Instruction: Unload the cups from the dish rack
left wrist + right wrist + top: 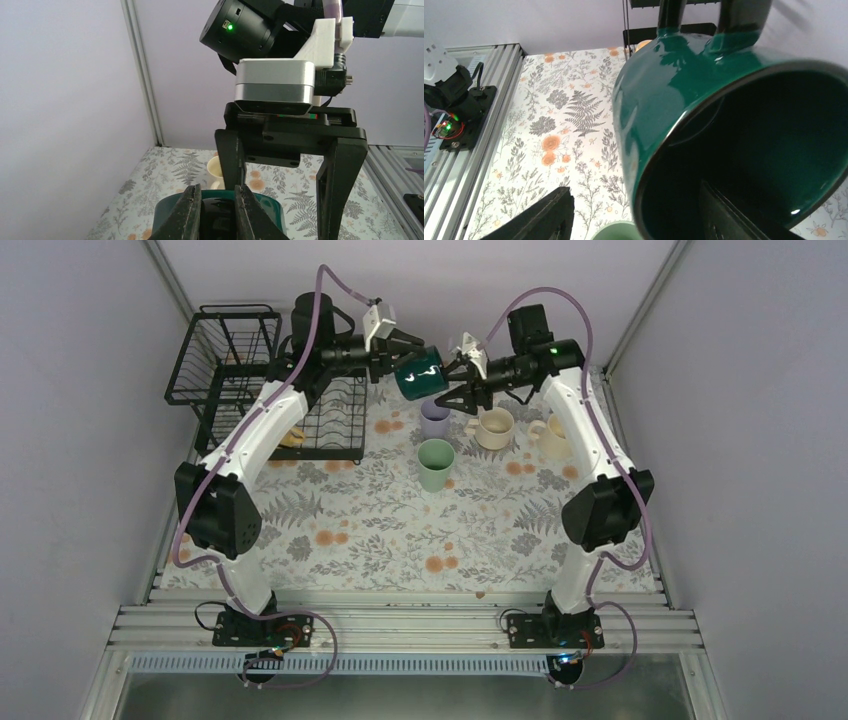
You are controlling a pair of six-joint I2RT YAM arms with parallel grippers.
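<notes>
- Nearest my bases, the flower-printed desk (400,540) carries no cups. I judge it the roomiest stretch for setting anything down, hemmed in only by my own two elbows.
- Further out, a mint-green handleless tumbler (436,462) stands upright, with a lavender handleless tumbler (435,418) just beyond it. To their right are a cream handled mug (492,428) and a second cream mug (552,435). All four are off the rack and on the cloth, close together, so the gaps between them are narrow.
- Above that cluster the dark teal glazed mug (420,373) hangs in the air, tipped on its side with its mouth toward my right arm.
- My left pincer (400,343) is clamped tight on the mug, at the handle side as far as I can tell. That grip leaves the mouth and wall free.
- My right pincer (448,385) stands apart, one finger inside the mouth and the other outside the wall, not closed on it. I read this as a hand-over being set up.
- The tumblers sit roughly beneath the mug, so a slip could strike them. Lowering it toward the near, bare cloth looks safer.
- At the left lies the black wire dish rack (335,435), with its basket tier in the far corner. Something pale shows in the tray under my left forearm, but I cannot tell whether it is a cup.
- Farthest off, the pale walls (440,270) stand close behind both wrists, leaving little room to draw back.
</notes>
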